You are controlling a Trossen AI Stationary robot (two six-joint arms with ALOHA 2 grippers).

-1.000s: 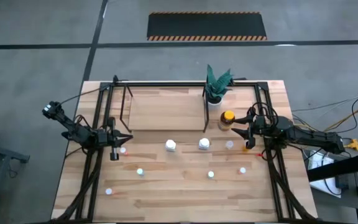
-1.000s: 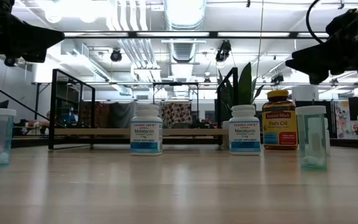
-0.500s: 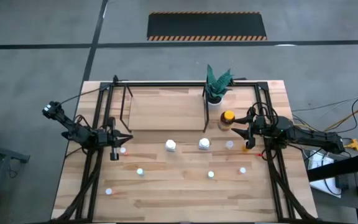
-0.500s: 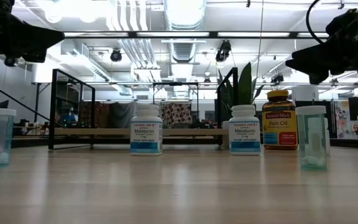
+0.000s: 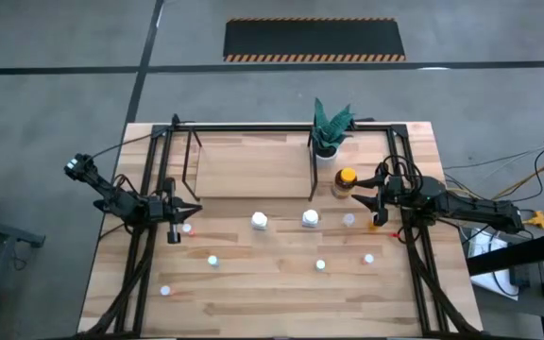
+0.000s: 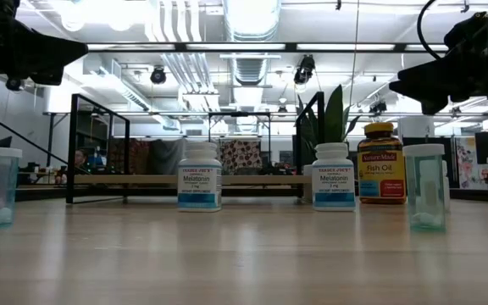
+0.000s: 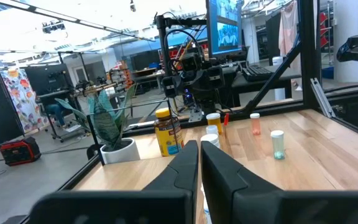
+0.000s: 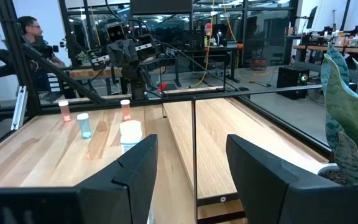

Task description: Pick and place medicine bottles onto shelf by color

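Note:
Several tiny bottles stand upright on their bases across the tabletop: two white ones, pale-capped ones, pink ones and an orange one. The larger amber yellow-capped bottle stands by the shelf's right end. The shelf, a light-wood panel in black bars, sits at the table's far middle. My left gripper hovers shut at the left, above the table. My right gripper hovers open at the right, next to the amber bottle.
A green spiky plant in a white pot stands at the shelf's far right corner. Black frame bars run along both table sides. Bare wood lies along the table's near edge. A person sits in the room beyond.

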